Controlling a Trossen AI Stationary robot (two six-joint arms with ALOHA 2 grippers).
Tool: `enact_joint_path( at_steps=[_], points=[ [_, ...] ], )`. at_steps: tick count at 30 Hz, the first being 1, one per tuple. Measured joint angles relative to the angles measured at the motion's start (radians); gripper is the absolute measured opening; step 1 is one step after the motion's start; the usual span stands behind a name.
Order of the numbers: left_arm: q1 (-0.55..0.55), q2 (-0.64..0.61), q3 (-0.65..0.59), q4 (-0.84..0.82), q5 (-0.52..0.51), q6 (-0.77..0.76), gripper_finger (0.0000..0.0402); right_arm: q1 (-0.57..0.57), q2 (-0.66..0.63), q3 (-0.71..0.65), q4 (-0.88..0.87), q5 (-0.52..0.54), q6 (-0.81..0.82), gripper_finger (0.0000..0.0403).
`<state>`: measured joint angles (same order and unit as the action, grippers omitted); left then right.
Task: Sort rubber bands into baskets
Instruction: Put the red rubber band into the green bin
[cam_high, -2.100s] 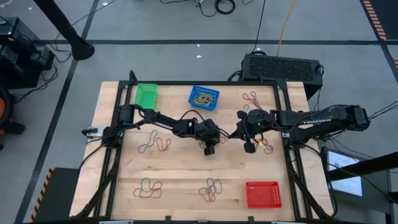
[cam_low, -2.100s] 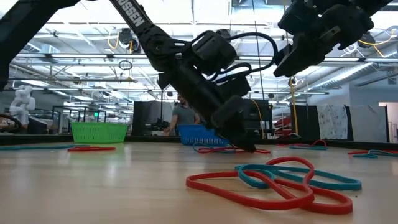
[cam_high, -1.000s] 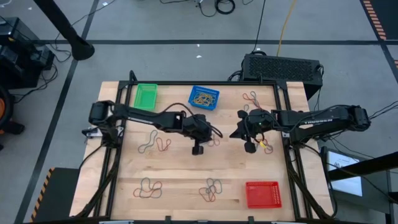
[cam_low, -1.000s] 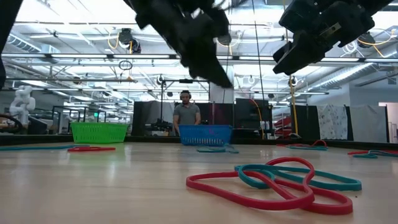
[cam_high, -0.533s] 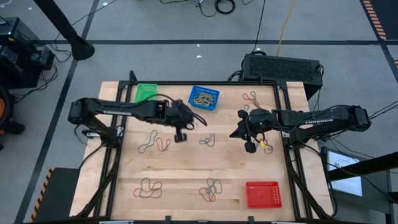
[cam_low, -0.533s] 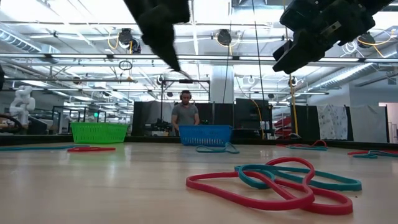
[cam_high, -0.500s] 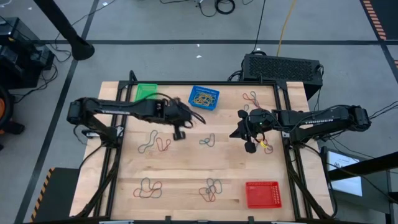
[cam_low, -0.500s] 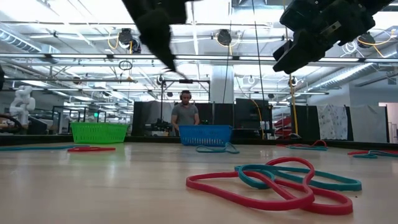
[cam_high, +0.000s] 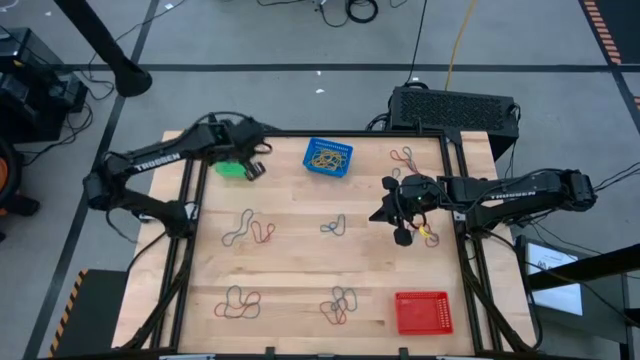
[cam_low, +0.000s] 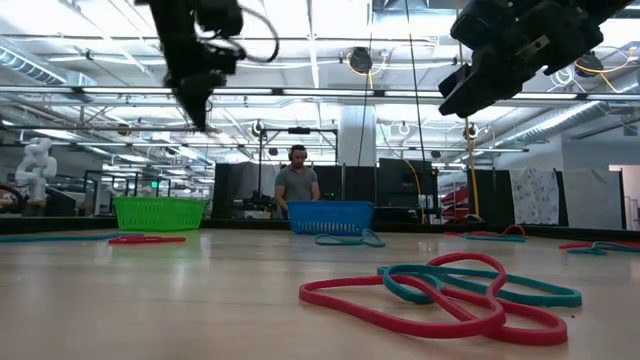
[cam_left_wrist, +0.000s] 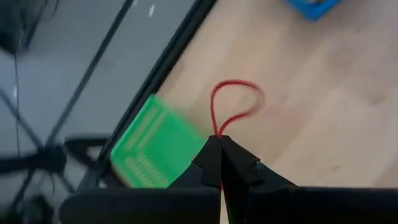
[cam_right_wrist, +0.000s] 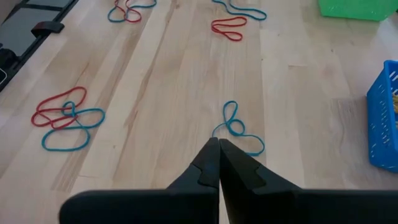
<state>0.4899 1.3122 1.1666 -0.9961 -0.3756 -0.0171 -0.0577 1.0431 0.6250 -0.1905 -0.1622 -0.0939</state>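
Hovering over the green basket (cam_high: 232, 166) at the far left corner of the counter (cam_high: 300, 270): left gripper (cam_high: 252, 170), fingers (cam_left_wrist: 211, 158) clenched on a red rubber band (cam_left_wrist: 231, 107) that dangles as a loop from the tips. Raised well above the wood in the low view (cam_low: 196, 95), with the green basket (cam_low: 158, 212) standing below and behind it.

Held out over the right side of the counter: right gripper (cam_high: 401, 236), fingers (cam_right_wrist: 208, 163) pressed together. Hanging by it in the high view, something small in yellow and red, possibly a band, though too small to be sure and not seen between the tips in the wrist view.

Sitting at the far edge near the middle: blue basket (cam_high: 328, 156), with yellow-tan bands (cam_high: 326, 154) inside. Standing at the near right corner: red basket (cam_high: 423, 312).

Lying loose on the counter: a teal band (cam_high: 333, 226) at the centre, a dark and red pair (cam_high: 249, 229) to its left, a red cluster (cam_high: 404, 157) near the far right, a mixed clump (cam_high: 240, 302) at the near left, and a red-and-blue tangle (cam_high: 341, 303) near the front middle, seen close up in the low view (cam_low: 440, 290).

Visible beyond the counter: a black box with vents (cam_high: 454, 107), and in the low view a person (cam_low: 298, 184) standing behind the blue basket.
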Motion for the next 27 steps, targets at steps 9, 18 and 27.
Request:
enact_joint_path(
  at_steps=[9, 18, 27],
  points=[
    [0.259, -0.006, -0.104, 0.041, 0.093, 0.022, 0.0, 0.0, 0.0, 0.0, -0.002, 0.0, -0.012, 0.0],
    [0.368, -0.005, -0.16, 0.08, 0.118, 0.003, 0.0, -0.001, 0.0, 0.0, 0.001, 0.0, -0.023, 0.0],
    [0.42, 0.012, -0.16, 0.1, 0.141, -0.031, 0.0, -0.002, 0.0, 0.0, 0.094, 0.026, -0.023, 0.0]
  ],
)
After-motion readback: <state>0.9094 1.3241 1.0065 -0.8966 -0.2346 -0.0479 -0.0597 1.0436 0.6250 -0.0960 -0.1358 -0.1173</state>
